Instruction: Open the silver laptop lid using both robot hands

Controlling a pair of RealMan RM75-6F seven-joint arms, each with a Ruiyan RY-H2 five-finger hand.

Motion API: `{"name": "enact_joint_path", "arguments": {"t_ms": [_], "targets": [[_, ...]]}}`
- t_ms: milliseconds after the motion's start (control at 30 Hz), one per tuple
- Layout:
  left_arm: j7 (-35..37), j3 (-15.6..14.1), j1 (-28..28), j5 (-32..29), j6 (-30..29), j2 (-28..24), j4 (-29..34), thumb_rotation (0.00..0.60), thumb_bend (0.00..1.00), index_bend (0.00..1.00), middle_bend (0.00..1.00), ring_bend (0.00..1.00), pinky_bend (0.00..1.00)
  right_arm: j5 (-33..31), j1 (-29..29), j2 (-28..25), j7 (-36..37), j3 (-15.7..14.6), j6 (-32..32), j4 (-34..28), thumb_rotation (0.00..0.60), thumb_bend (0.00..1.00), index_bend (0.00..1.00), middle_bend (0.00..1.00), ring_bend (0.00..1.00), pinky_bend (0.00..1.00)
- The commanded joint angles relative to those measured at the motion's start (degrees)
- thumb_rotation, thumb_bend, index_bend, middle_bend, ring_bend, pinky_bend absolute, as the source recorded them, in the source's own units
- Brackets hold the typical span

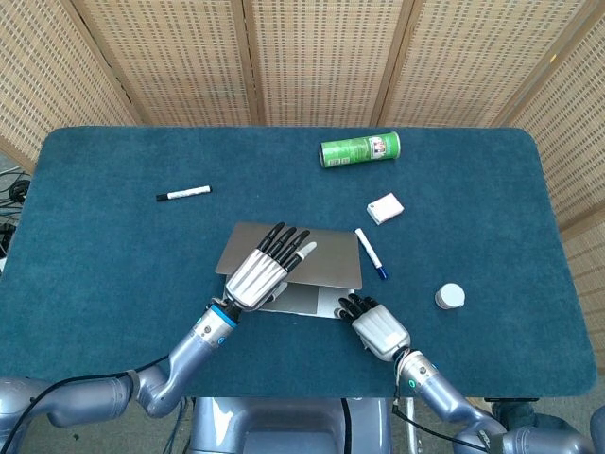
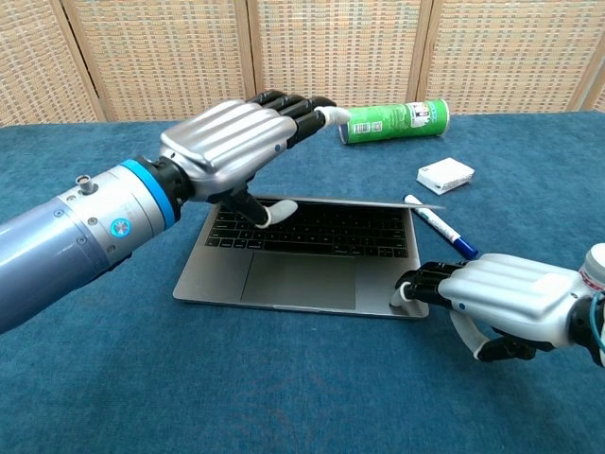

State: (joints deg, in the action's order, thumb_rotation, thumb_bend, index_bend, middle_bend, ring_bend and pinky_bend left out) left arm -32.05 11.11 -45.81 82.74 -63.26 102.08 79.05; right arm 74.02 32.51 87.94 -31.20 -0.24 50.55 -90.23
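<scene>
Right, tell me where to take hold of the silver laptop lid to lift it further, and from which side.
Grip the silver laptop lid at its raised front edge, coming from the robot's side. It is partly open and hinged at the back, so fingers can slip underneath. The left hand is already there, open, thumb below, while the right hand presses the base's front right corner.

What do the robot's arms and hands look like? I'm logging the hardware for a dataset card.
The left hand and right hand both have ribbed, silver metallic backs, black fingers and pale whitish fingertips. Each sits on a rounded blue-grey metallic arm. The left arm has a bright blue ring at the wrist, a small round blue marking and a small stud. A thin dark cable runs beside the left arm in the head view.
</scene>
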Motion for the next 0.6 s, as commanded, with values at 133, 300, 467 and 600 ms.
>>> {"name": "enact_joint_path", "arguments": {"t_ms": [133,300,467,600], "targets": [[-1.8,2.0,-1.3,-1.4,0.6,-1.1,-1.5,0.6,0.39,0.0,0.0,0.0,0.0,-0.3,0.3,-0.3,-0.5,-0.5,0.1,-0.3,0.6,1.0,0.18,0.2,0.05,0.17],[0.1,4.5,-2.8,-2.6,0.8,-2.0,-3.6,0.6,0.39,0.0,0.0,0.0,0.0,-0.1,0.5,-0.8,-0.6,-0.9,0.5,-0.6,0.6,1.0,0.18,0.2,0.05,0.17],[1.7,5.6,-3.8,-3.5,1.3,-2.4,-5.9,0.6,0.38,0.0,0.0,0.0,0.0,-0.2,0.6,-1.2,0.0,-0.9,0.7,-0.9,0.6,1.0,0.18,0.2,0.05,0.17],[2.3,6.4,-4.6,-4.2,1.6,-2.9,-8.1,0.6,0.38,0.0,0.0,0.0,0.0,0.4,0.8,-1.5,1.0,-1.0,0.6,-0.7,0.6,1.0,0.2,0.21,0.05,0.17]]}}
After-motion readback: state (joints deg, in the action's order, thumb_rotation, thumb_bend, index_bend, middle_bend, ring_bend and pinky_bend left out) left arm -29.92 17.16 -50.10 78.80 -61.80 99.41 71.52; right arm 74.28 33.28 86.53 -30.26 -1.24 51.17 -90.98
